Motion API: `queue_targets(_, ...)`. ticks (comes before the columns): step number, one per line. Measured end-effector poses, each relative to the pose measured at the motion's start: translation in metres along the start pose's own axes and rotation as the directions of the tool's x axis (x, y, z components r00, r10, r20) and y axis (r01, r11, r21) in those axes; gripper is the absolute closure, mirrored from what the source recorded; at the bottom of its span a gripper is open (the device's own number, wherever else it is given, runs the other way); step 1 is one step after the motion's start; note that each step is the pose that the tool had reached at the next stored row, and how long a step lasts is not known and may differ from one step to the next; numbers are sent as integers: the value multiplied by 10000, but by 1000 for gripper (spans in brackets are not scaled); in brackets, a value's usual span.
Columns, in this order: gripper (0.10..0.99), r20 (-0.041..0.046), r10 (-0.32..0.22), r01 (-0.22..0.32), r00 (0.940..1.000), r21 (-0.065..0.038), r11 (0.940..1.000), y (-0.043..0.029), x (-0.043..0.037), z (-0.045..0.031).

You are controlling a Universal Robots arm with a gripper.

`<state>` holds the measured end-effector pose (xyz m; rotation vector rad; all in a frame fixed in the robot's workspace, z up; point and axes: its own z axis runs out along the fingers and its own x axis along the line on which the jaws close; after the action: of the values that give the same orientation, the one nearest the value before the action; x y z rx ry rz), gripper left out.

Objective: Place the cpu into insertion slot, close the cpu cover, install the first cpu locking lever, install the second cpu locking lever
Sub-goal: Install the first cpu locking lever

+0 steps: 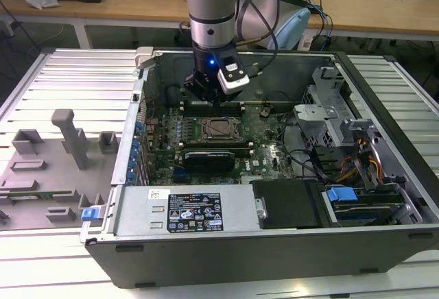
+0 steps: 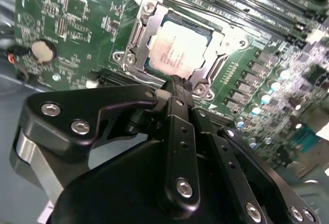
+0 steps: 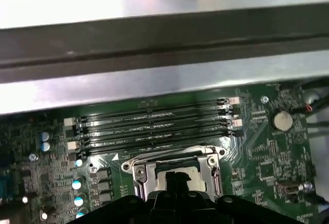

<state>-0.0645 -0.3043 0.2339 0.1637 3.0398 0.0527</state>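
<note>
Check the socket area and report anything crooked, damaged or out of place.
Nothing stands out. The cpu lies flat and square in its socket, framed evenly by the cpu cover. The claw hangs just beside it.

cpu (image 3: 177, 176) partly behind end effector (image 3: 177, 183), cover levers indistinct

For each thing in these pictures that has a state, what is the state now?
cpu: seated in the socket, metal top facing up.
cpu cover: closed down flat around the cpu.
end effector: fingers together, holding nothing, tips just above the socket's edge.
computer case: lying on its side, side panel off, motherboard exposed.
memory slots: empty in the first wrist view.
</note>
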Motion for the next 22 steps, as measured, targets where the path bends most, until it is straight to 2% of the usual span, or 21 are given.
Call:
queue_targets(2, 980, -43, -299, 299, 9995, -20, 9996, 2, -10, 7)
queue_targets(5, 980, -161, -681, 680, 9975, -49, 9977, 3, -116, 21)
queue_targets(6, 980, -230, -716, 715, 9972, -32, 9974, -4, -124, 21)
queue_targets(8, 980, -306, -739, 739, 9968, -11, 9973, -34, -127, 24)
queue_targets(9, 980, -322, -741, 741, 9967, -10, 9973, -56, -129, 27)
queue_targets(14, 980, -380, -783, 783, 9962, -15, 9969, -265, -150, 42)
queue_targets(15, 980, -396, -786, 787, 9961, -15, 9969, -285, -152, 43)
queue_targets(18, 980, -398, -789, 789, 9961, -11, 9969, -285, -152, 41)
queue_targets(22, 980, -396, -790, 792, 9961, 13, 9969, -283, -157, -10)
